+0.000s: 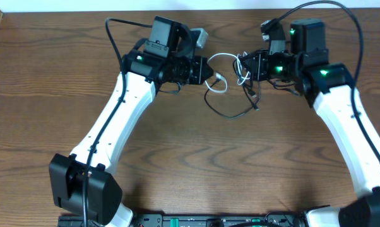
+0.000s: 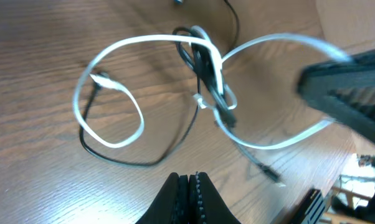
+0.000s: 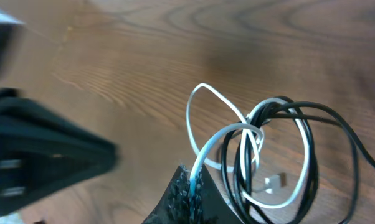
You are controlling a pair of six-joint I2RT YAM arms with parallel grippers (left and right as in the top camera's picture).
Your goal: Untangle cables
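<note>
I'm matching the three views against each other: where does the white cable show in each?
Overhead: the white cable lies in the upper middle of the picture.
Left wrist: it loops across the centre.
Right wrist: it is at lower centre-right.
Shared landmark: the black cable tangled through it.

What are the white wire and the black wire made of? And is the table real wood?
The white cable looks like soft plastic or rubber: smooth, slightly shiny, bending in easy loops. The black cable looks the same, only duller. The table shows brown wavy wood grain; it could be real wood or a printed wood-look top, and the pictures cannot tell.
</note>
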